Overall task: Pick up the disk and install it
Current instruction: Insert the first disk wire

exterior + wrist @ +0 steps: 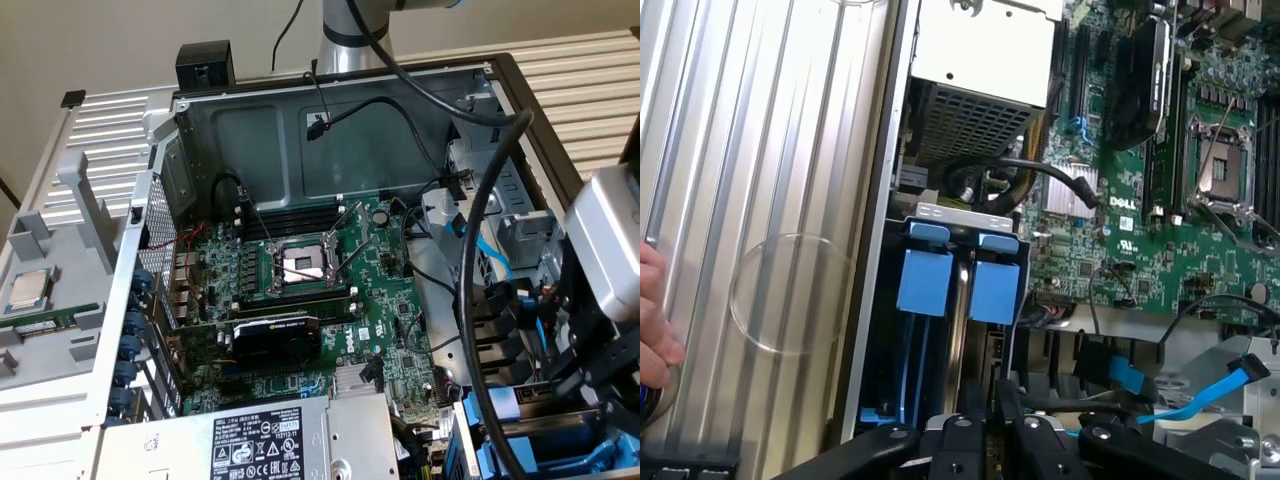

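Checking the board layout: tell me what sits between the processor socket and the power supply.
The graphics card lies between the socket and the power supply, as the exterior view shows.

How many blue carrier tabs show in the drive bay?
2. One blue carrier tab sits nearer the ribbed metal panel, the other blue carrier tab nearer the motherboard, side by side in the drive bay. Others may be hidden deeper in the bay.

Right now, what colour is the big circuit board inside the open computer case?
Green. The large flat motherboard shows best in the exterior view.
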Robot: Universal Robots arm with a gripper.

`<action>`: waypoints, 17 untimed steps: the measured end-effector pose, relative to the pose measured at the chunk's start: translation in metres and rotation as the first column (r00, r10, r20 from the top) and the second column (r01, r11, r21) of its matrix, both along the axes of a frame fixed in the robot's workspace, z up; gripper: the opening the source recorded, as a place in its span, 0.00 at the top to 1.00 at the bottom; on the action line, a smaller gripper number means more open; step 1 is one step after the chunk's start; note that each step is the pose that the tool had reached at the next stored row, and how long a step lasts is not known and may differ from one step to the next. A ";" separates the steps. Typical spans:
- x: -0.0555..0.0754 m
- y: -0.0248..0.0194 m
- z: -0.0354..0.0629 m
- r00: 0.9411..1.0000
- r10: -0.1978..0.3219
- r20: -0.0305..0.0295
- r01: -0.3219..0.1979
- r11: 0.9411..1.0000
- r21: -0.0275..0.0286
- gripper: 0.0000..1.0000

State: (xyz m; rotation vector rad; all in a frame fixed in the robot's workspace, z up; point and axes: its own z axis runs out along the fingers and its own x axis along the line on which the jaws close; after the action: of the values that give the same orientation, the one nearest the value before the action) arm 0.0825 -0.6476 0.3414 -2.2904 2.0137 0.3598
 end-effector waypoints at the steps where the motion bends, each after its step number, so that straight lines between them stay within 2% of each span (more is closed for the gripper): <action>1: -0.001 0.0016 0.0003 1.000 0.000 0.000 0.000 1.000 0.000 0.83; 4: -0.003 0.0051 0.0008 1.000 0.000 0.000 0.000 1.000 -0.001 0.83; 7: -0.003 0.0073 0.0012 1.000 0.000 0.000 0.000 1.000 -0.008 0.83; 8: -0.003 0.0079 0.0014 1.000 0.000 0.000 0.000 1.000 -0.013 0.83; 11: -0.004 0.0092 0.0016 1.000 0.000 0.000 0.000 0.999 -0.036 0.83; 14: -0.004 0.0110 0.0030 1.000 0.000 0.000 0.000 0.998 -0.067 0.83; 15: -0.004 0.0117 0.0038 1.000 0.000 0.000 0.000 0.997 -0.074 0.83; 17: -0.004 0.0134 0.0051 1.000 0.000 0.000 0.000 0.997 -0.081 0.83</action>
State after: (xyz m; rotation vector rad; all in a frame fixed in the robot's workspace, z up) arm 0.0788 -0.6342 0.3465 -2.3367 2.0653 0.2832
